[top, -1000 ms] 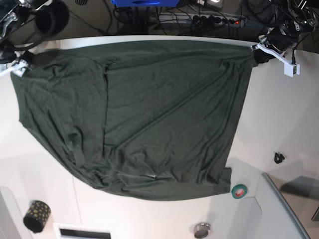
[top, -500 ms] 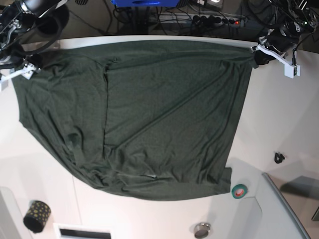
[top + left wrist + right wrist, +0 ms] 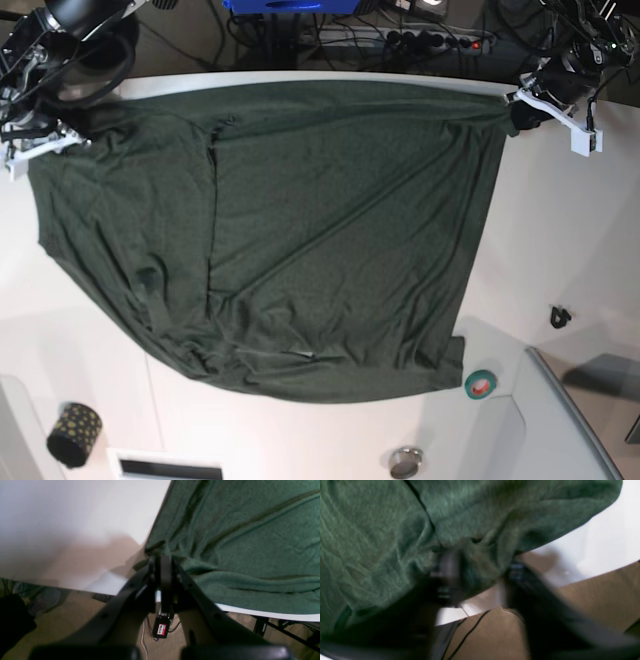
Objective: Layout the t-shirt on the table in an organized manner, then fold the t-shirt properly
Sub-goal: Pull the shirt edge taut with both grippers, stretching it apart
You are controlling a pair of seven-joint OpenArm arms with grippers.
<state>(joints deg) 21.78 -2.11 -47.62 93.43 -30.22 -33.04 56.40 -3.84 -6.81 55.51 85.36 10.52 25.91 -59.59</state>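
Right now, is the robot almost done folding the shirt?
Not yet. The shirt is spread mostly flat on the table, though wrinkles bunch along its near edge. The left gripper is shut on one far corner; the right gripper is at the other, its grip too blurred to tell. No fold is made yet.

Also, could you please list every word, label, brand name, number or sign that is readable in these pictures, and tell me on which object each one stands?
Small black device on the floor below the table edge, left wrist view: a red and white label, perhaps "WALKER", too blurred to confirm.
T-shirt: plain, no print.
Table: no text.
Green tape roll: no readable marking.
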